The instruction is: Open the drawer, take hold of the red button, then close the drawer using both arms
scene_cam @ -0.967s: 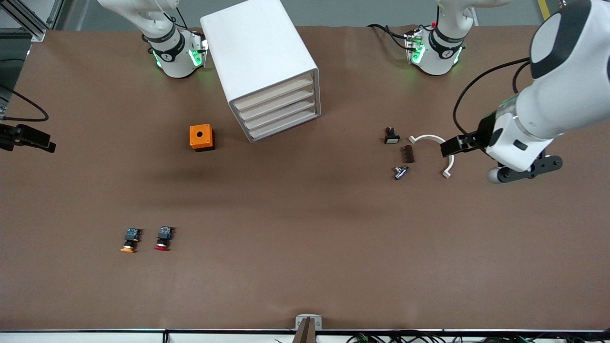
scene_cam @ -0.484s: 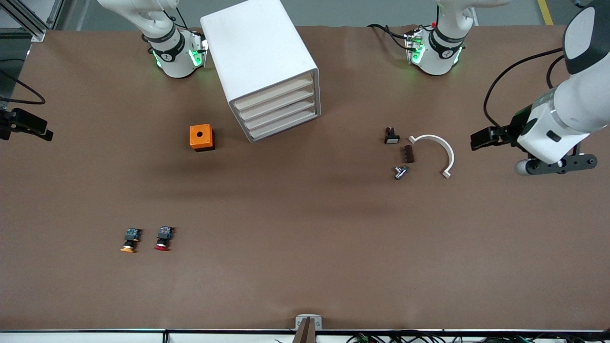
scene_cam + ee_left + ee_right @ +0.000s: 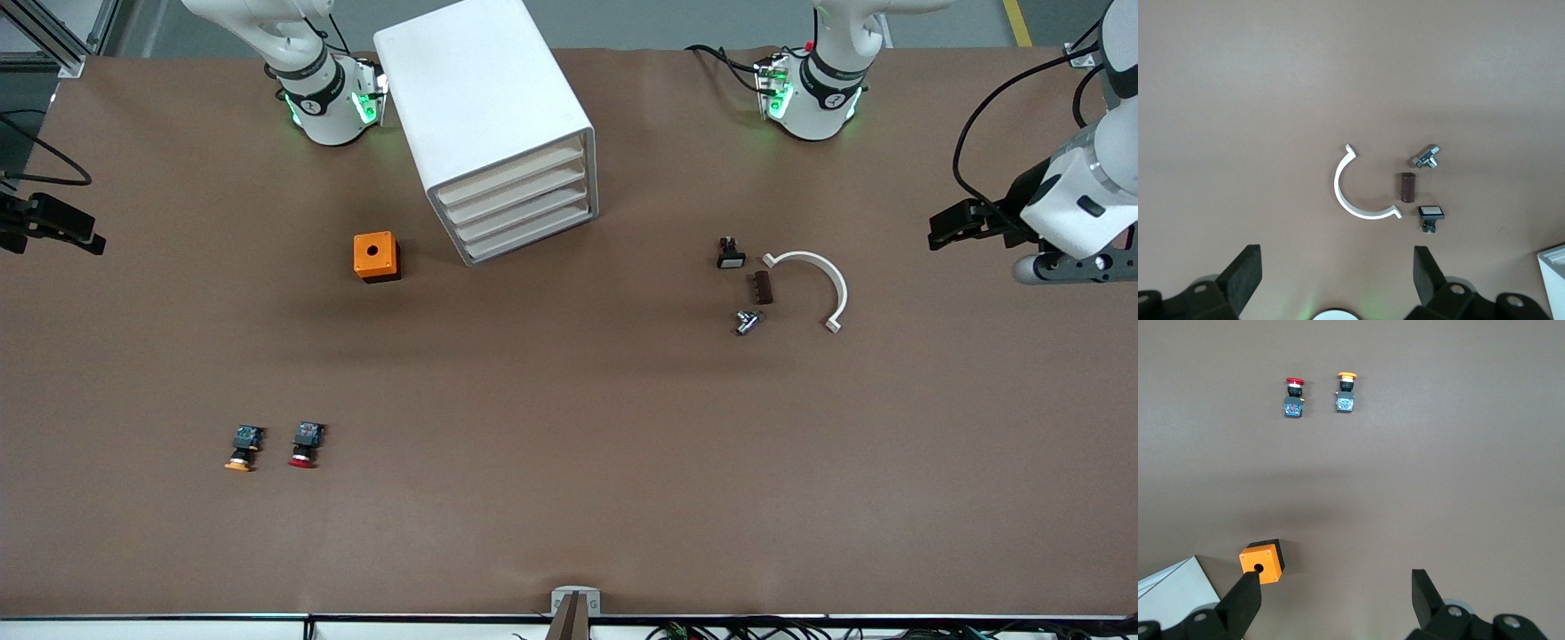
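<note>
The boxy white cabinet (image 3: pixel 487 120) stands toward the right arm's end, its four slim cream drawers (image 3: pixel 520 206) all shut. The tiny red-capped button (image 3: pixel 305 444) lies on the table, much nearer the front camera than the cabinet. The right gripper (image 3: pixel 1335 603), wide open and empty, hangs nearer both than the left gripper (image 3: pixel 1338 280), also wide open and empty, at the left arm's end of the table.

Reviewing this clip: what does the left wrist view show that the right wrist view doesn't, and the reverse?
Only the left wrist view shows the white curved bracket, the brown block, the metal fitting and the black button with white face, with the open left gripper above them. Only the right wrist view shows the red-capped button, the orange-capped button and the orange box, with the open right gripper. Both show a corner of the white cabinet and the brown table.
</note>
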You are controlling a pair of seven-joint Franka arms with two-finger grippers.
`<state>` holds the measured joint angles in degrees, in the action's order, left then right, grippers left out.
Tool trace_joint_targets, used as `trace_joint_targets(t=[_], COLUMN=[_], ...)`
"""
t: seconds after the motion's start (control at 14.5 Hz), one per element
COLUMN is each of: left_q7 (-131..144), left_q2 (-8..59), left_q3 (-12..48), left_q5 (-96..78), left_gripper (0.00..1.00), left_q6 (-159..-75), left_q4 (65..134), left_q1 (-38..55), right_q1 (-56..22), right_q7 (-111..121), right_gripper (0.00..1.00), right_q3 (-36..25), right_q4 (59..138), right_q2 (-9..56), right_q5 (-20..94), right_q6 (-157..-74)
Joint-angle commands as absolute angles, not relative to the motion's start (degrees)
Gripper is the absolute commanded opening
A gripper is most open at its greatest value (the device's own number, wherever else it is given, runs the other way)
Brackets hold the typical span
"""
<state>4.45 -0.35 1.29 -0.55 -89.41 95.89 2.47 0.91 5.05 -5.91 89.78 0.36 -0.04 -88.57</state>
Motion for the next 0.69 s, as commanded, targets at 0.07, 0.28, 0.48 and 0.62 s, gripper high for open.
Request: trace_joint_targets(t=[0.07,0.28,0.48,0.62], left_q7=[2.5,2.5,2.4,2.3], left_q2=[-5.1,-4.5,-1.8,-0.6], left_q3=[1.3,1.5,1.5,1.5], left_q5=[0.5,0.5,0.4,0.5], left_gripper=[1.0,1.0,1.0,1.0], left_q6=[-92.7,-95.0,-95.9,-95.9], left_q4=[101.4,100.6,95.8,94.6], left_q1=[1.6,0.4,0.4,0.4], right_q1=[0.5,0.2,-0.1,-0.1], right_q7=[4.7,4.8,4.8,4.8], right_gripper=[1.0,1.0,1.0,1.0], right_q3=[-5.9,-5.8,-5.8,-5.8], right_q4=[95.0,94.2,93.4,93.4], right_q2=[-4.5,-4.6,-4.5,-4.5], right_q5=[0.5,0.4,0.4,0.4], right_q6=[-90.6,-88.8,-87.0,-86.8])
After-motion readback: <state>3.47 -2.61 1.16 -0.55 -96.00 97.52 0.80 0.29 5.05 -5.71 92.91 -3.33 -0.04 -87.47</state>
